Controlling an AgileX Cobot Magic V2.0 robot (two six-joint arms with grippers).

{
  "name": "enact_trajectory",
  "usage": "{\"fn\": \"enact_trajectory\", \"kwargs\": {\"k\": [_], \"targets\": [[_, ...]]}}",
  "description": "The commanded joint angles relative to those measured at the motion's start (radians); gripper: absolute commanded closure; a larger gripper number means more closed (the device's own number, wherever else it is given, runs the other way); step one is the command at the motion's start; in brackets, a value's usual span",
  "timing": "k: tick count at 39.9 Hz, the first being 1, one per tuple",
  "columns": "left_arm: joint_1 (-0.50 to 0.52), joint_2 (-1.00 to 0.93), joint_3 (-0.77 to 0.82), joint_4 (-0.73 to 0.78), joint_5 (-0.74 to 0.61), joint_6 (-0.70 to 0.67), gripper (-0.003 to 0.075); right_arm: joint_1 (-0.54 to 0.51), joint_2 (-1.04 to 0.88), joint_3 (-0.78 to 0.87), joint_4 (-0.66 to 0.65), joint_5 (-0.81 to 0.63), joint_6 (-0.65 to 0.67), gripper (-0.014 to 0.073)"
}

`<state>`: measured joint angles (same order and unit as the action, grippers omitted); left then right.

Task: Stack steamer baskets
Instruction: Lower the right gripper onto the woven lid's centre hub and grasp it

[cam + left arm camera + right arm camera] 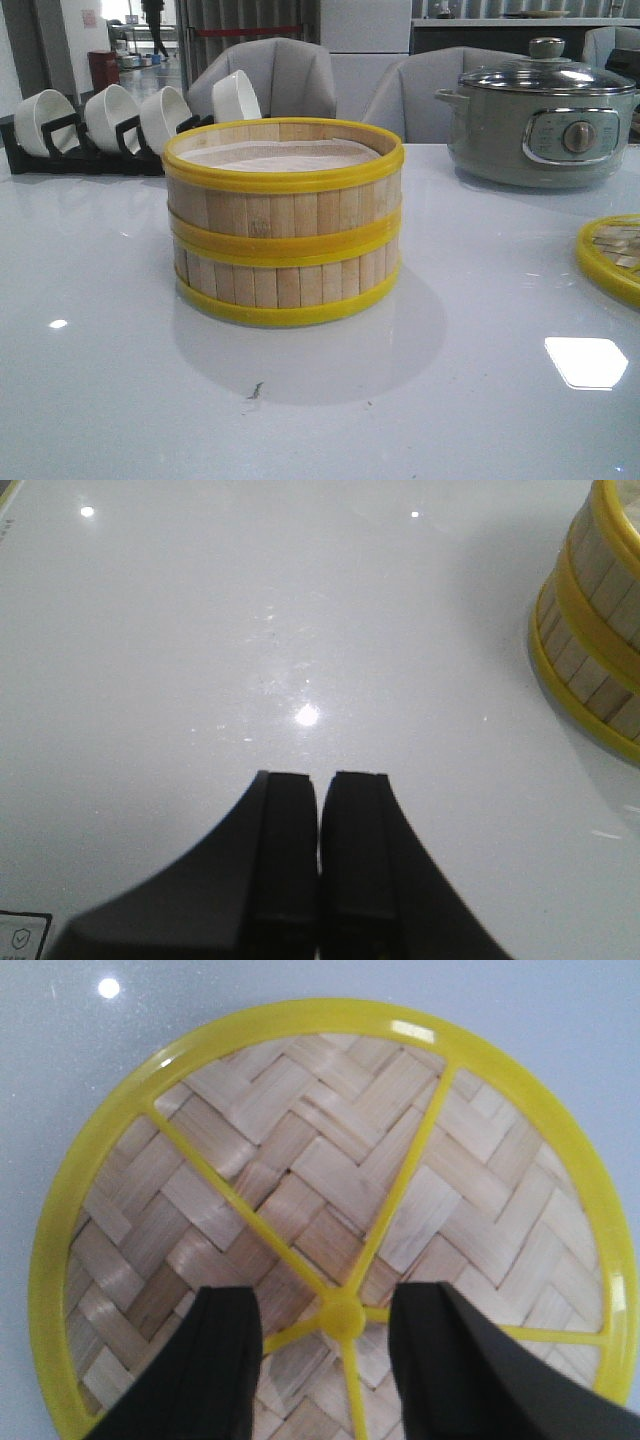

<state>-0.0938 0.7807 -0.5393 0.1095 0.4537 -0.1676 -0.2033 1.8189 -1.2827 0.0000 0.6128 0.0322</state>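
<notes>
Right gripper [325, 1325] hangs directly over the lid [330, 1160], jaws spread wide, one black finger on either side of the little yellow hub where the spokes meet. Nothing is between them yet; whether the fingertips touch the weave, I cannot tell. The lid lies flat on the white table [120, 400], well to the right of the stack, only its edge [610, 255] showing in the front view. It is round, so no long axis to speak of: a bright yellow ring around pale herringbone bamboo, with thin yellow spokes running from hub to rim.

Over to the left gripper [320, 800]: jaws pressed together, just a hairline gap, holding nothing, poised above bare tabletop. The stack [595, 630] sits off to one side of it, well apart, only a slice of it in the wrist view.

And there it is in the middle of the table: two baskets [285, 225] one on top of the other, upright and squarely lined up. Pale vertical bamboo slats, yellow bands at base, joint and top rim, a pale liner [280, 155] showing inside the open top basket.

Behind, a grey-green pot [545, 125] with a glass lid at right, white bowls [110, 115] in a black rack at left.
</notes>
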Motion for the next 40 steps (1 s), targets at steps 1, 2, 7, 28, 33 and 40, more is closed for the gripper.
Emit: {"fn": "enact_trajectory", "kwargs": {"k": [1,2,7,28,33,40], "targets": [[0.004,-0.006,-0.029,0.005,-0.073,-0.010,0.0637,-0.007,-0.034,-0.034,0.015,-0.046,0.001,0.0179],[0.004,-0.006,-0.029,0.005,-0.073,-0.010,0.0637,-0.007,-0.031,-0.034,0.015,-0.046,0.001,0.0179],[0.004,-0.006,-0.029,0.005,-0.073,-0.010,0.0637,-0.007,-0.020,-0.034,0.015,-0.049,0.001,0.0179],[0.004,-0.006,-0.029,0.005,-0.073,-0.010,0.0637,-0.007,-0.006,-0.034,0.015,-0.079,0.001,0.0179],[0.004,-0.006,-0.029,0.005,-0.073,-0.010,0.0637,-0.007,-0.006,-0.034,0.015,-0.079,0.001,0.0179],[0.004,-0.006,-0.029,0.005,-0.073,-0.010,0.0637,-0.007,-0.005,-0.034,0.015,-0.056,0.001,0.0179]]}}
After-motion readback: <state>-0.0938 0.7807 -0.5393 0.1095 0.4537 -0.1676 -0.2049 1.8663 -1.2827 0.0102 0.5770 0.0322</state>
